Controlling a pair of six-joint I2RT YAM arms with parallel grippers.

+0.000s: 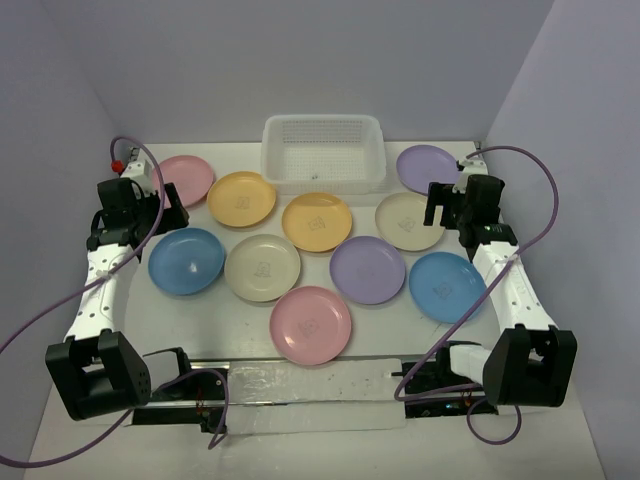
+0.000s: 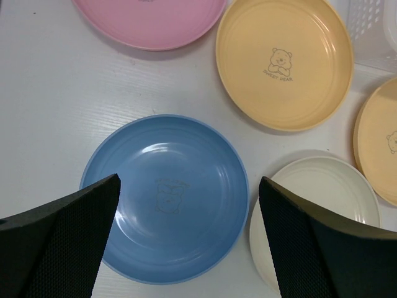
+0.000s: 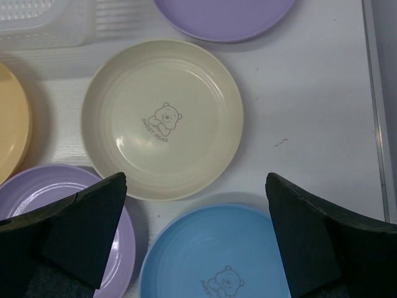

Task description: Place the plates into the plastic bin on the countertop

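Note:
Ten plates lie flat on the white countertop: pink, orange, orange, cream, lavender, blue, cream, lavender, blue and pink. The translucent plastic bin stands empty at the back. My left gripper is open and empty, high above the left blue plate. My right gripper is open and empty, high above the right cream plate and right blue plate.
Pale lavender walls close in the back and both sides. The arm bases and a foil-covered strip run along the near edge. Purple cables loop beside each arm. The plates lie close together, some nearly touching.

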